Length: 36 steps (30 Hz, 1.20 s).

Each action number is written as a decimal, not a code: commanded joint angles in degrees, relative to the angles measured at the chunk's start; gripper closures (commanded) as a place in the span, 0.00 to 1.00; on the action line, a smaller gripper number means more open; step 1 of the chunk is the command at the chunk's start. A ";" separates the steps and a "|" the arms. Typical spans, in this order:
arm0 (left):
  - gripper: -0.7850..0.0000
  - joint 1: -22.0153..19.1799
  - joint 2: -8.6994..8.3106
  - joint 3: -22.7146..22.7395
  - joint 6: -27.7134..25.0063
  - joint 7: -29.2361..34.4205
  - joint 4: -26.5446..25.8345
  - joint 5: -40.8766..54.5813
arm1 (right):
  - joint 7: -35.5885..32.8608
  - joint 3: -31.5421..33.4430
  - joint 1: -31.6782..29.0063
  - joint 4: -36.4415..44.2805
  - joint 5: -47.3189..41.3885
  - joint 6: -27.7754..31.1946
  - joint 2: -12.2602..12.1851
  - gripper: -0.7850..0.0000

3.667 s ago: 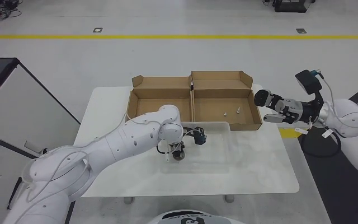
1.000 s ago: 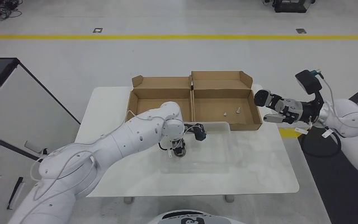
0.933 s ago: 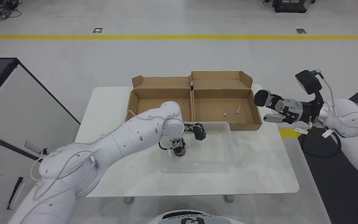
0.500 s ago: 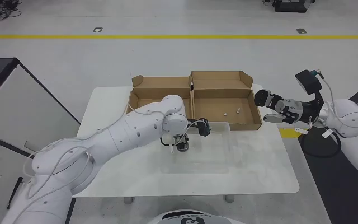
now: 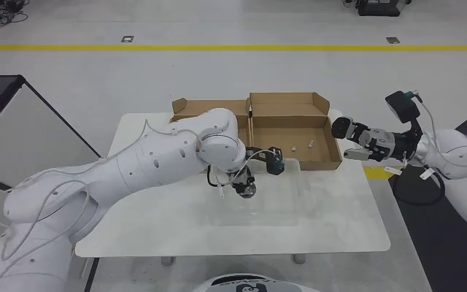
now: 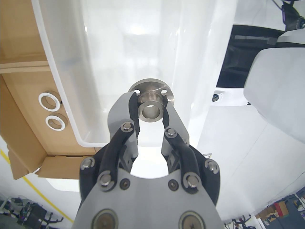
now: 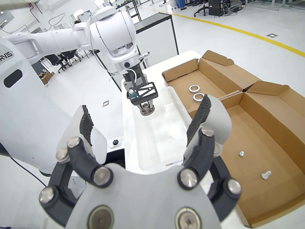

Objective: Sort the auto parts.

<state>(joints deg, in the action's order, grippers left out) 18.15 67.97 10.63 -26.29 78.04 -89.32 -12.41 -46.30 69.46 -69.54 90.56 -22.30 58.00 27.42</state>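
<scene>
One flanged bushing (image 6: 151, 87) — clamped in the left gripper (image 6: 150, 97) — has lifted off the tray (image 6: 48, 55); boxing remains. Right gripper (image 7: 146, 109) gapes wide.

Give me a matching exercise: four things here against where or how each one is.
1 flanged metal part
2 white rings
3 bolt
4 right gripper

A in the right-hand cardboard box
B open, empty
C in the left-hand cardboard box
D clamped in the left gripper over the clear tray

Pairs: 1-D, 2-C, 3-A, 4-B
</scene>
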 commanded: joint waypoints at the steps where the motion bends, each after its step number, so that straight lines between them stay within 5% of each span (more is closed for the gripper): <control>1: 1.00 -0.49 -1.51 0.89 -1.32 -1.36 -0.99 1.56 | 0.00 0.00 0.00 0.00 0.00 0.00 0.00 0.00; 13: 1.00 2.67 -11.17 8.05 -11.85 -11.90 -6.37 7.95 | 0.00 0.00 0.00 0.00 0.00 0.00 0.00 0.00; 22: 1.00 5.59 -16.77 11.15 -17.17 -17.21 -9.09 9.20 | 0.00 0.00 0.00 0.00 0.00 0.00 0.00 0.00; 36: 1.00 5.93 -17.20 11.33 -17.13 -17.82 -9.52 9.12 | 0.00 0.00 0.00 0.00 0.00 0.00 0.00 0.00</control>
<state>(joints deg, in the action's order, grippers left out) 23.92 50.77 21.89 -43.67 60.60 -98.89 -3.25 -46.30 69.46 -69.54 90.56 -22.30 58.00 27.42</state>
